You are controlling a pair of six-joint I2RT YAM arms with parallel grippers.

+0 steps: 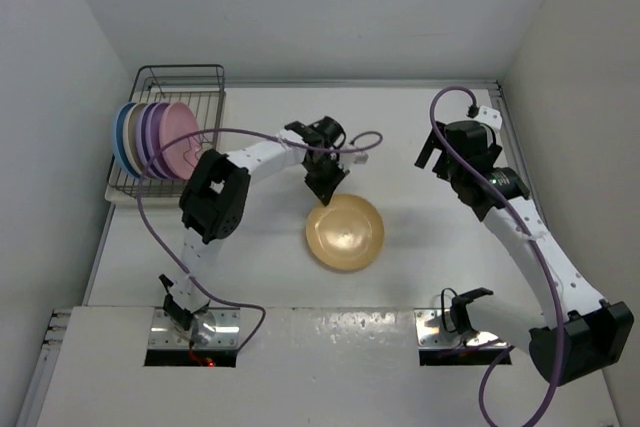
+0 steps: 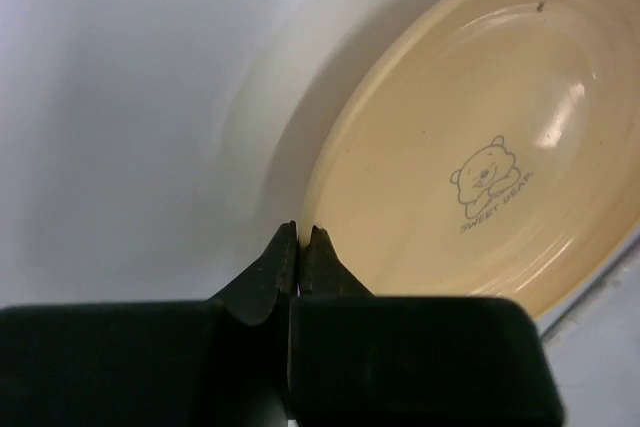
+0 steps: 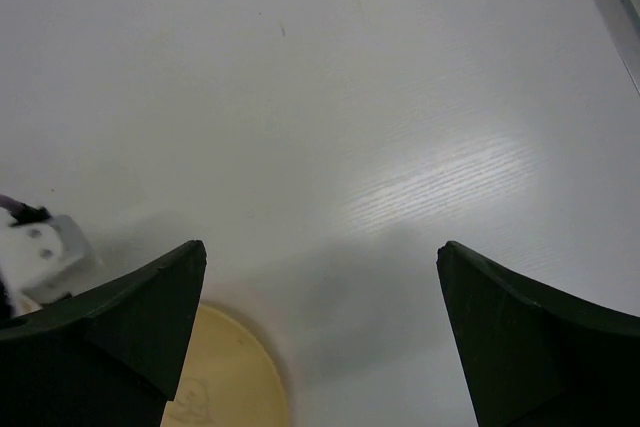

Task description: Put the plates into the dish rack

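Note:
An orange-tan plate point(image 1: 345, 232) with a small bear print lies on the white table; it also shows in the left wrist view point(image 2: 480, 157) and at the bottom edge of the right wrist view point(image 3: 225, 377). My left gripper point(image 1: 323, 190) point(image 2: 301, 233) is shut, its tips pinched on the plate's far-left rim. The dish rack point(image 1: 180, 75) stands at the far left and holds several plates on edge: blue point(image 1: 119, 137), cream, two purple and pink point(image 1: 182, 142). My right gripper point(image 1: 430, 155) point(image 3: 320, 267) is open and empty above bare table, right of the plate.
White walls close in on the left, back and right. The table's near edge has two cut-outs where the arm bases point(image 1: 190, 322) sit. A purple cable point(image 1: 360, 142) loops over the left arm near the plate.

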